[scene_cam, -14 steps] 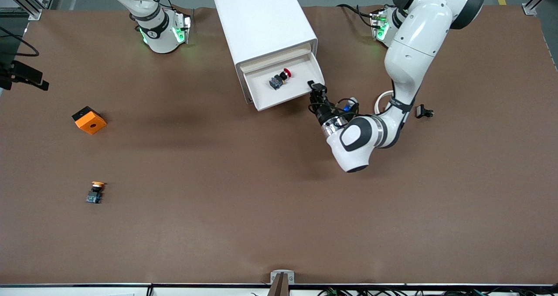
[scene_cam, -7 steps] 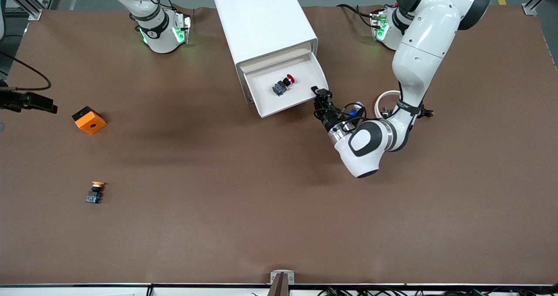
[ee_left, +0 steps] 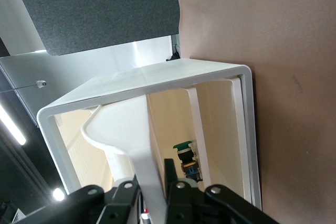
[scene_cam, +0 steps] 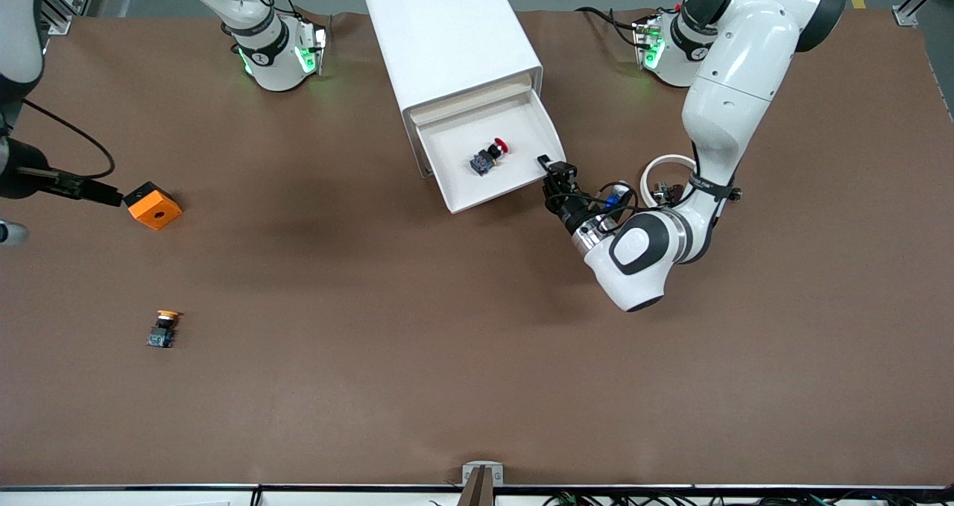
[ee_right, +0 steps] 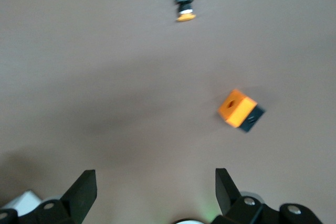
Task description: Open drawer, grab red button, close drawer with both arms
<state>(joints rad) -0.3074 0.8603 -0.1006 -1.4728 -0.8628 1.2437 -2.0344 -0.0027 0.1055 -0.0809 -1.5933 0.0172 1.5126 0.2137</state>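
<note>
The white cabinet [scene_cam: 447, 36] stands at the table's middle, near the arms' bases. Its drawer [scene_cam: 477, 193] is pulled out toward the front camera. The red-capped button [scene_cam: 492, 153] lies in the tray. My left gripper [scene_cam: 555, 169] sits at the drawer's front corner toward the left arm's end, its fingers [ee_left: 170, 174] close on either side of the white front lip [ee_left: 142, 166]. In the left wrist view a small button [ee_left: 185, 153] shows inside, its cap looking green. My right gripper [ee_right: 155, 184] hangs open and empty over the table by the orange cube [scene_cam: 153, 206].
A yellow-capped button [scene_cam: 164, 328] lies nearer the front camera than the orange cube [ee_right: 239, 109], toward the right arm's end, and shows as a yellow-capped button [ee_right: 184, 2] in the right wrist view. A small black part [scene_cam: 729, 191] lies by the left arm's forearm.
The drawer has slid farther out, drawn by my left gripper toward the front camera. My right gripper has come down the table's end to just beside the orange cube.
</note>
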